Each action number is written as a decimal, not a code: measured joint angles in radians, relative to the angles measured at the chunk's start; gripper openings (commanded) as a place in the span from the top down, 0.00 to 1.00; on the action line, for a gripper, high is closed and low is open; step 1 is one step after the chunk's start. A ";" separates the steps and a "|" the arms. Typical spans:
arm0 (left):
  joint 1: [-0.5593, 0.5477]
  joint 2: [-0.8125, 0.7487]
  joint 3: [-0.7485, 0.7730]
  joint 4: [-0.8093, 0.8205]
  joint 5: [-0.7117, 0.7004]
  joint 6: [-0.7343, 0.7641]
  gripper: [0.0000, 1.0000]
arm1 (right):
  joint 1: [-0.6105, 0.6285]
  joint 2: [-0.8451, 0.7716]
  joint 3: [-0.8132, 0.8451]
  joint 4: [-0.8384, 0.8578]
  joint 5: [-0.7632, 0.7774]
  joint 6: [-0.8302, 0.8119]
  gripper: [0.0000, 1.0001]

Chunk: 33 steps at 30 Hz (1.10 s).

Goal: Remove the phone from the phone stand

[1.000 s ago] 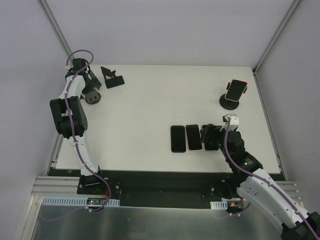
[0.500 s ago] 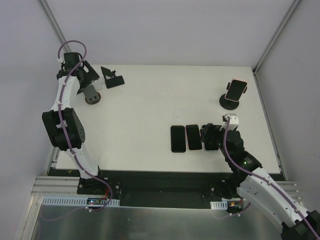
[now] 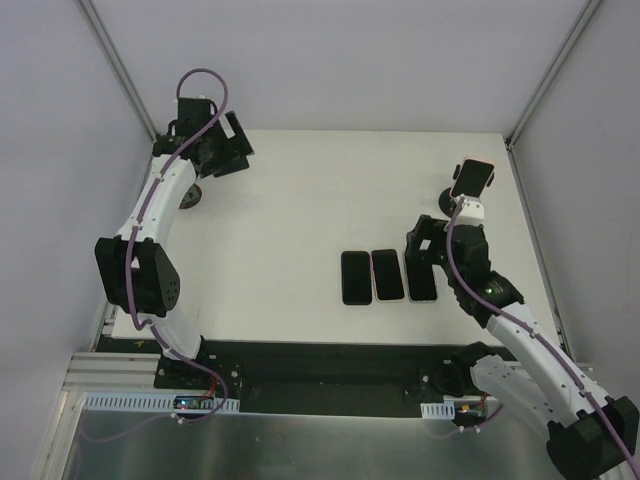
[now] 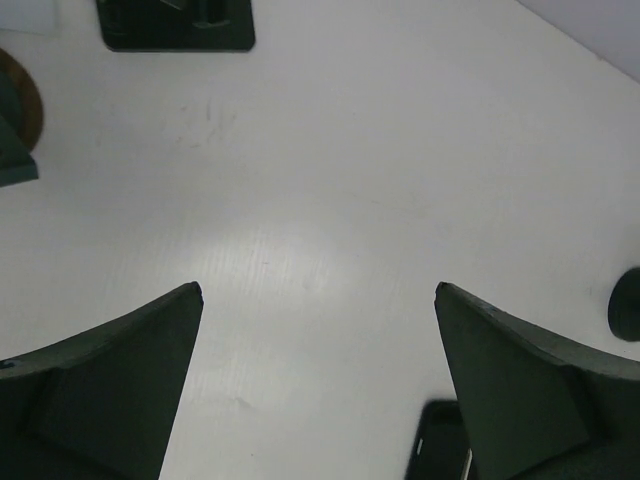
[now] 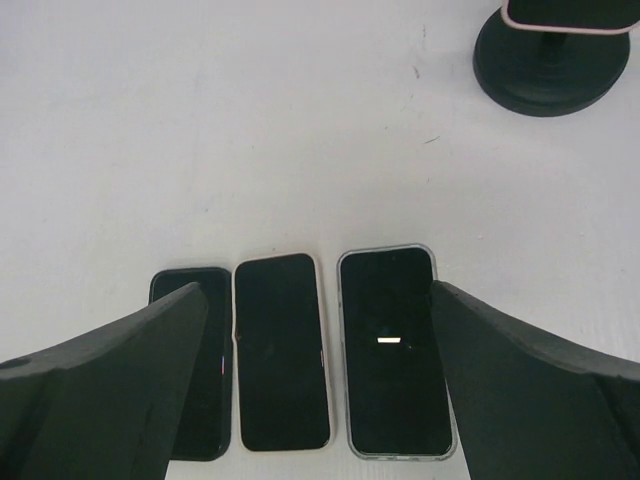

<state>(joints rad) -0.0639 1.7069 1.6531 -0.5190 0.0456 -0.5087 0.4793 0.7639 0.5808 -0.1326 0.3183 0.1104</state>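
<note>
The right gripper point(image 5: 318, 290) hangs over the white desk point(image 5: 200, 120) with its fingers point(image 5: 120, 390) spread wide and nothing between them. Just below it, three phones lie flat, screens up, side by side in one row. They are a left phone point(image 5: 208, 400) partly under one finger, a middle phone point(image 5: 280, 350) and a right phone point(image 5: 393, 350). The right one's dark screen shows a small white bar. No brand or lettering can be read on any of them. Farther off, at the far right of the desk, a fourth phone point(image 3: 472, 178) sits tilted in the black phone stand point(image 5: 550, 70), well apart from the row. The left gripper point(image 4: 318, 290) is at the far left, its fingers likewise apart and empty above bare desk. Near it are two more stands, a flat black stand point(image 4: 175, 22) and a brown round stand point(image 4: 15, 100).
</note>
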 measured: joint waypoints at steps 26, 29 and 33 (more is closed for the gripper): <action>-0.240 -0.122 -0.189 -0.039 0.227 0.181 0.01 | -0.485 0.538 0.566 -0.059 -0.097 -0.159 0.04; -0.258 -0.130 -0.210 -0.043 0.237 0.188 0.01 | -0.502 0.586 0.622 -0.043 -0.117 -0.197 0.04; -0.271 -0.134 -0.227 -0.044 0.247 0.195 0.01 | -0.511 0.639 0.684 -0.027 -0.145 -0.241 0.04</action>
<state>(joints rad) -0.3351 1.5730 1.4261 -0.5629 0.2928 -0.3138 -0.0319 1.4029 1.2652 -0.1600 0.1738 -0.1303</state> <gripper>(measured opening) 0.992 0.961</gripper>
